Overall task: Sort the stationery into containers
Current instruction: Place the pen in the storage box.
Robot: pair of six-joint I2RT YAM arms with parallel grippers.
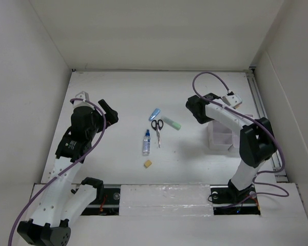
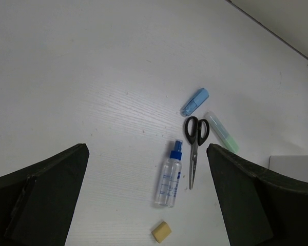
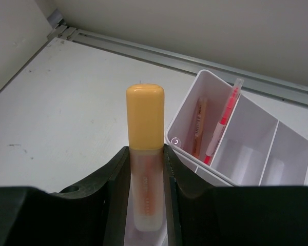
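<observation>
**A:** Legible lettering, any view?
**B:** None can be read. The spray bottle (image 2: 168, 180) bears a label with blue print — too small to make out.
**A:** The orange marker (image 3: 145, 164)?
**B:** Faint marks on its translucent barrel, blurred.
**A:** Elsewhere?
**B:** The orange pen (image 3: 199, 123), standing in a bin (image 3: 251, 123), shows dark print along its body — unreadable. The bin's rim carries a small moulded ring.

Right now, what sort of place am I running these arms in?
Likely a lab test cell, not an office: a white table boxed in by plain white panels, two arms bolted at its near edge, and staged scissors and sorting bins.
</observation>
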